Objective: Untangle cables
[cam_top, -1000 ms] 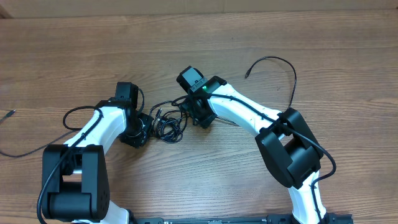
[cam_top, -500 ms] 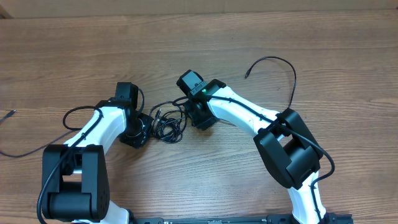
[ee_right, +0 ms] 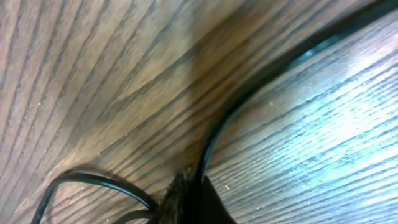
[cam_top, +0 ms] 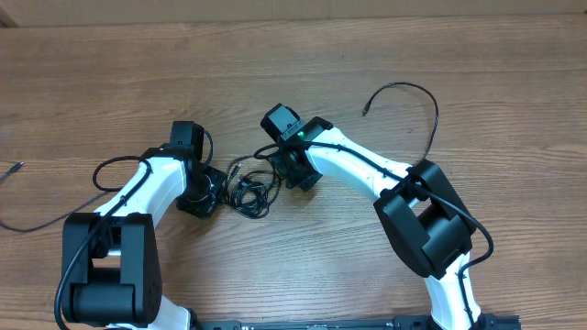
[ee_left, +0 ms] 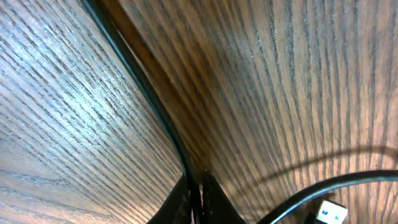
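The cables (cam_top: 249, 191) lie as a small black bunch of loops on the wooden table, between my two arms. My left gripper (cam_top: 210, 189) is at the bunch's left side. In the left wrist view this gripper (ee_left: 196, 182) is shut on one thin black cable (ee_left: 144, 93) that runs up and to the left over the wood. My right gripper (cam_top: 288, 173) is at the bunch's right side. In its own view the right gripper (ee_right: 194, 182) is shut on another cable (ee_right: 261, 81) that leads off to the upper right, with more loops (ee_right: 93, 178) beside it.
A separate black cable (cam_top: 418, 94) arcs over the table near my right arm's elbow. Another thin cable (cam_top: 26, 223) trails off the left edge, its plug end (cam_top: 16, 167) lying apart. A small white and blue plug (ee_left: 327, 211) lies by the left gripper.
My right gripper has closed on a cable at the bunch's right side. The bunch has drawn a little tighter. The left gripper has stayed shut in place.
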You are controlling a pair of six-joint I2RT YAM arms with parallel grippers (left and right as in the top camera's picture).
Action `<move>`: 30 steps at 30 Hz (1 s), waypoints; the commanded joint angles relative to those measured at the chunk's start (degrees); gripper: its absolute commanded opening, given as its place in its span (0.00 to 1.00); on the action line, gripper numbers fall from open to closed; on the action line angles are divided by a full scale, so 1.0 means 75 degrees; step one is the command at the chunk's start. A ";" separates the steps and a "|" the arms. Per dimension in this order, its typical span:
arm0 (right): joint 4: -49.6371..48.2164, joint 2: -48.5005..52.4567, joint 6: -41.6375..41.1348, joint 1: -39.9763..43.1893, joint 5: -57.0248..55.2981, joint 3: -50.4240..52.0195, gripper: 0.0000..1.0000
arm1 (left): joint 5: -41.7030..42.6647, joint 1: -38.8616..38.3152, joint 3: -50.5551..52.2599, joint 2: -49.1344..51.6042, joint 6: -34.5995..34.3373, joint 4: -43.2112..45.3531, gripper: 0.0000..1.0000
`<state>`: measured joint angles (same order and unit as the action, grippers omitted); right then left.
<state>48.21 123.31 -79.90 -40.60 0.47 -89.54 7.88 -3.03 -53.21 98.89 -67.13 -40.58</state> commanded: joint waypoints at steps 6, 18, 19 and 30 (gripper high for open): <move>0.0009 0.0032 0.1416 0.0032 -0.1227 0.0026 0.04 | -0.0137 -0.0099 0.0204 0.0152 0.0726 0.0073 0.04; 0.0102 0.0032 0.4269 0.0985 0.0259 -0.0023 0.04 | -0.0219 -0.0093 0.0204 0.0152 0.3357 0.0860 0.04; 0.0105 0.0032 0.4482 0.1102 0.0501 -0.0023 0.04 | -0.0227 -0.0093 0.0204 0.0152 0.3366 0.0866 0.05; 0.0842 0.0032 0.5881 0.2116 0.1026 -0.0020 0.04 | -0.0300 0.0117 0.0204 0.0152 0.3614 0.0845 0.04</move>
<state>53.65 123.31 -41.28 -27.57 11.79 -89.56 9.65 -3.75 -52.80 99.07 -42.87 -33.76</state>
